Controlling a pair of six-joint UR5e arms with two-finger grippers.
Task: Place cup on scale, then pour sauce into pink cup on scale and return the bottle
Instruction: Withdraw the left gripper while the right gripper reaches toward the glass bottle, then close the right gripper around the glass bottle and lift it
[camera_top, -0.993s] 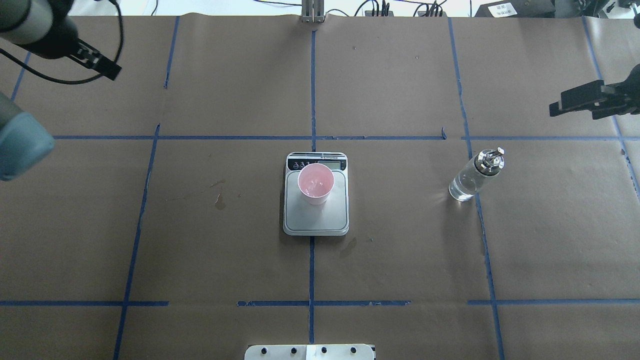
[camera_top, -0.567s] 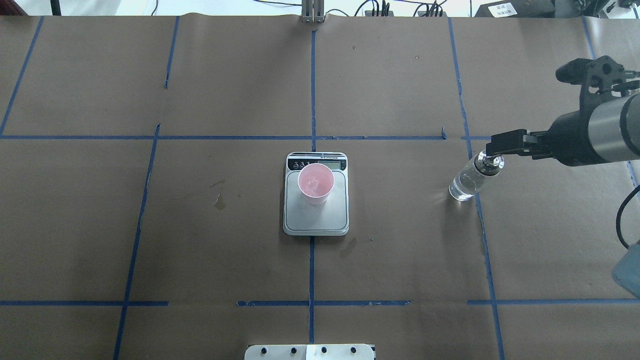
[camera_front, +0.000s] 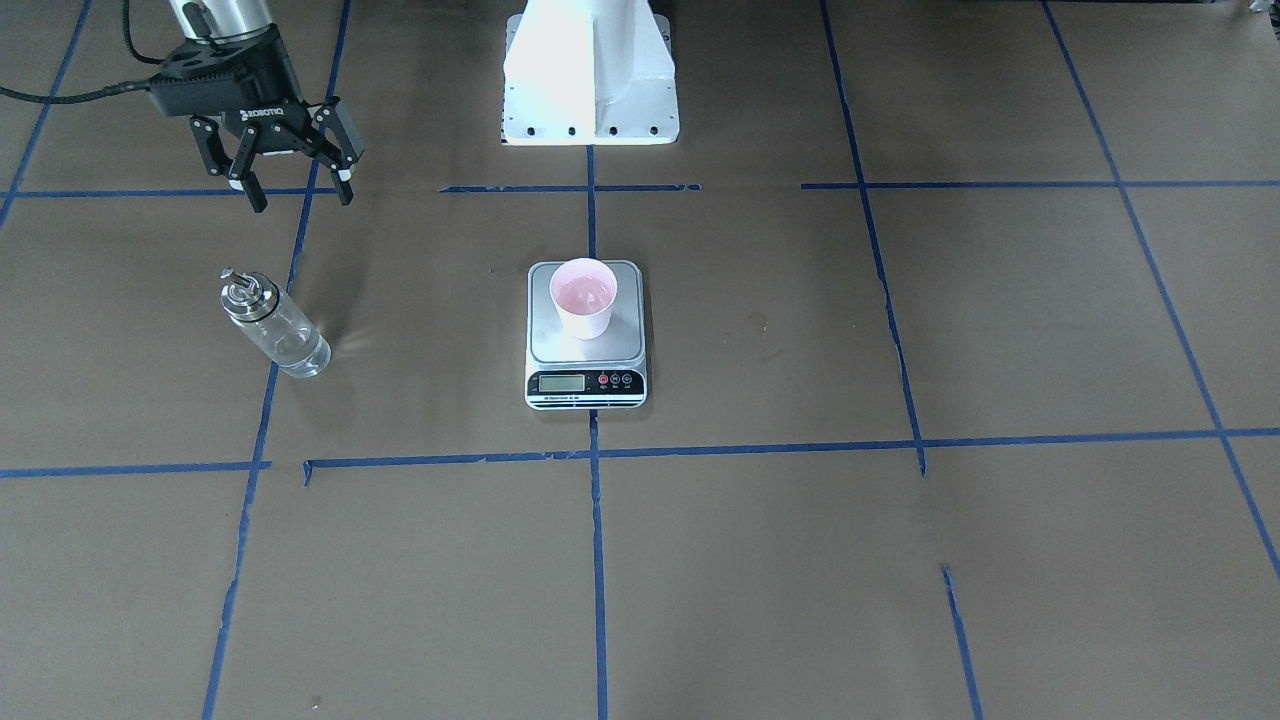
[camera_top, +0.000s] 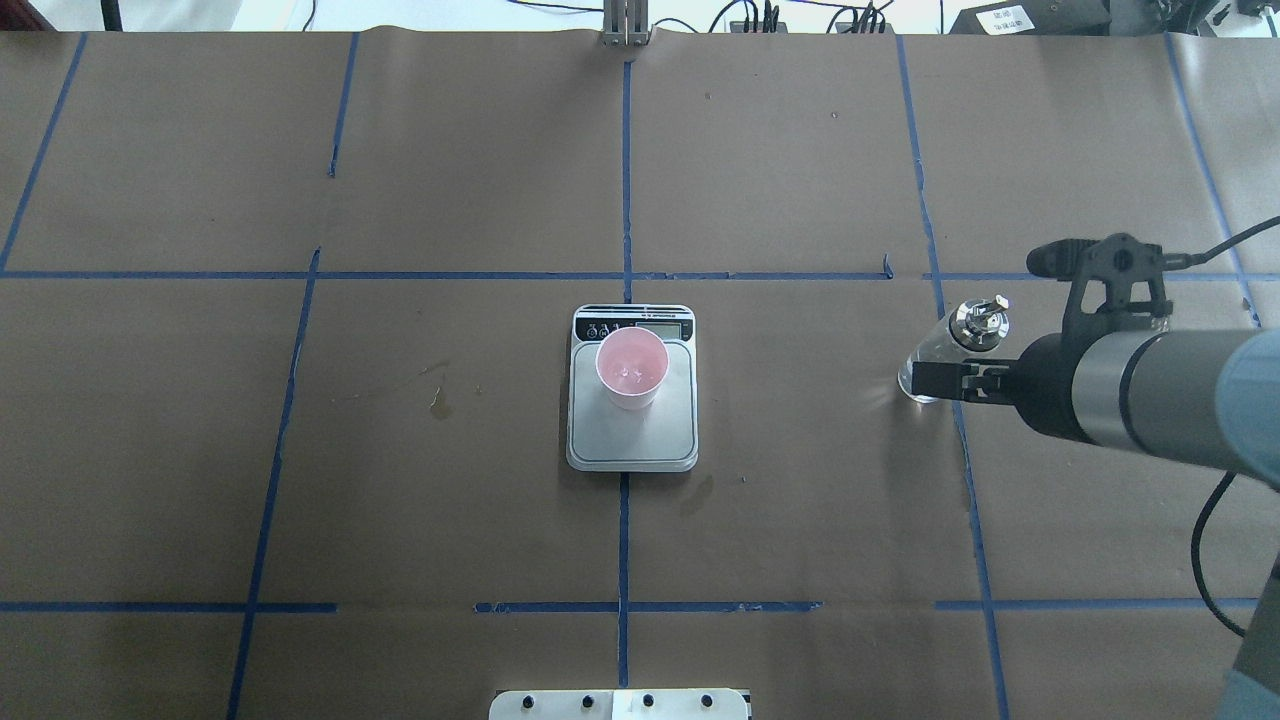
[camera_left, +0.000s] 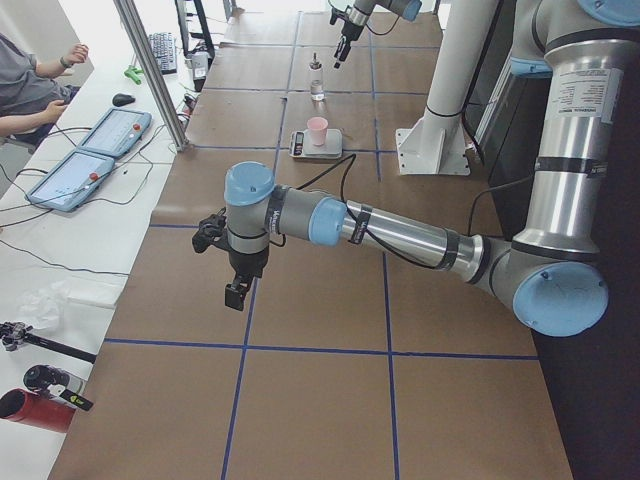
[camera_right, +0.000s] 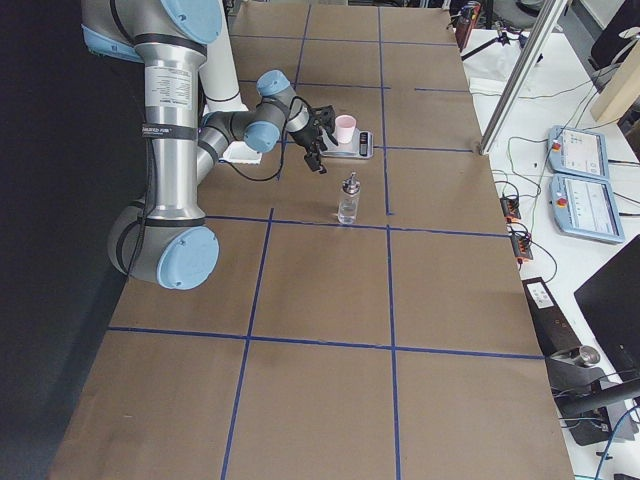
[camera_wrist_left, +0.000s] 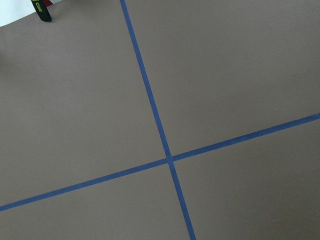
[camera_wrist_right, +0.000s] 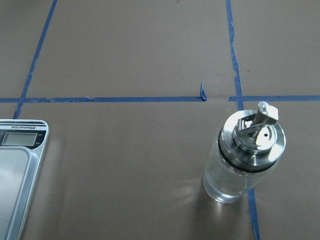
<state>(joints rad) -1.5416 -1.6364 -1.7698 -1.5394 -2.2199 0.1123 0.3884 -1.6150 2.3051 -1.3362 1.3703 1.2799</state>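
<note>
1. The bottle (camera_front: 275, 325) stands upright on the worktop (camera_front: 900, 550), well apart from the cup (camera_front: 584, 297) on the scale (camera_front: 586, 345).
2. Our right claw (camera_front: 300, 195), fingers spread and empty, hangs near the bottle on the robot's side, so we judge the reach to be forward and down.
3. Our left claw (camera_left: 237, 292) is far off, and we cannot tell whether it is apart or together.

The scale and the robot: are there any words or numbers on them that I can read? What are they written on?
"ROBOTIQ": white letters on the black body of the right end effector.
Scale: its display and button marks are too small to read.
White sticker on the robot's arm: print too small to read.
Black object with yellow letters: blurred, unreadable.
</note>
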